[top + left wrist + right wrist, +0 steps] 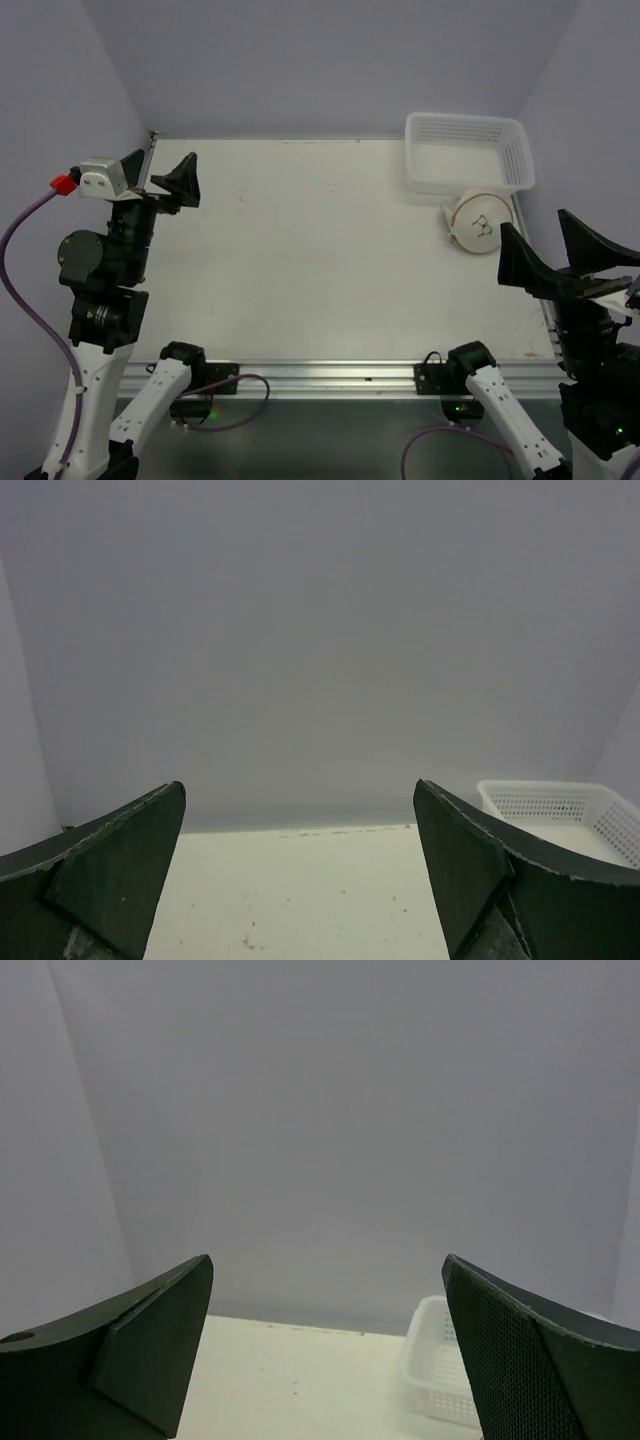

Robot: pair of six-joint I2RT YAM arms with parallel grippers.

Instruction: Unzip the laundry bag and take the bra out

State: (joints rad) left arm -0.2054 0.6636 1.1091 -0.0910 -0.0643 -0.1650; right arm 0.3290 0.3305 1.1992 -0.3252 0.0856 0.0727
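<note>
The laundry bag (pixel 478 221) is a small round white mesh pouch with a tan rim and a dark mark. It lies on the table at the right, just in front of the white basket. The bra is not visible. My left gripper (pixel 160 172) is open and empty, raised at the far left of the table. It also shows open in the left wrist view (pixel 300 865). My right gripper (pixel 545 245) is open and empty at the right edge, just near and right of the bag. It also shows open in the right wrist view (pixel 328 1345). The bag is out of both wrist views.
A white slotted plastic basket (pixel 468 150) stands at the back right; it also shows in the left wrist view (pixel 560 810) and the right wrist view (pixel 435 1370). Lilac walls enclose the table on three sides. An aluminium rail (pixel 330 375) runs along the near edge.
</note>
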